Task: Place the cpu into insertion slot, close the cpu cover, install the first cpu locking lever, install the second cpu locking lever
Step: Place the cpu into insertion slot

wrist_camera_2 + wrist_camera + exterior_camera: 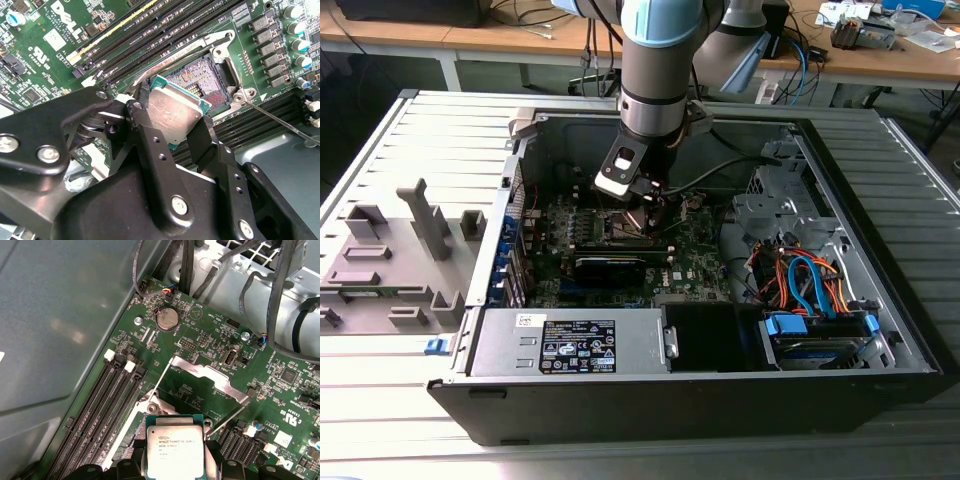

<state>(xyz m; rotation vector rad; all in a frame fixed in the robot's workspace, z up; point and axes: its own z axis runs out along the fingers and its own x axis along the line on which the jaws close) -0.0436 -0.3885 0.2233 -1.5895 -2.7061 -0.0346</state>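
the fingers (145, 130) are clamped on two opposite edges of the cpu (175, 112), its pale metal top facing up toward the wrist. in the exterior view the arm reaches down into the open computer case (880, 385), over the middle of the green board (700, 255). in the second wrist view the cpu hangs over one corner of the socket (202, 82), and most of the bare pin field shows past it, so it looks not yet seated. how high it sits above the pins i cannot tell.

in the first wrist view the cover (212, 377) stands swung up on the far side of the socket, and a thin wire lever (160, 380) angles up beside it. the way down looks open.

to do this step well, i would:
- square the cpu's edges with the silver frame (226, 46) before going lower
- match the cpu's notches and marked corner to the socket, since it likely fits one way only
- keep it level, so that no corner dips in first
- come straight down with no sideways slide, as the pins probably bend easily
- hold clear of the raised cover and lever
- let go only once it rests flat inside the frame
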